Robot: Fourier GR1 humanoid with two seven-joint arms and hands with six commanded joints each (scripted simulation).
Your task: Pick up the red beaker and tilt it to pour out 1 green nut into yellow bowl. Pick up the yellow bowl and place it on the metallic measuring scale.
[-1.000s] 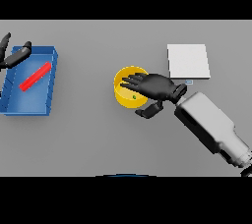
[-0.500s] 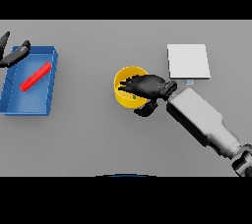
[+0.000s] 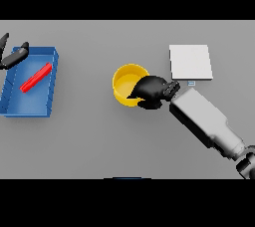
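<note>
My right hand (image 3: pixel 152 90) curls over the near-right rim of the yellow bowl (image 3: pixel 125 82) at frame center, hiding that edge. My left hand (image 3: pixel 12 56), cut off at the upper left, shows loose fingers beside the blue tray (image 3: pixel 50 89).

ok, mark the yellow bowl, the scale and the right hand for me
yellow bowl (image 3: pixel 124 84): head view, bare inner floor, left of the hand.
scale (image 3: pixel 190 61): head view, middle of its pale top plate.
right hand (image 3: pixel 151 90): head view, back of the hand, fingers curled over the bowl's right rim.
</note>
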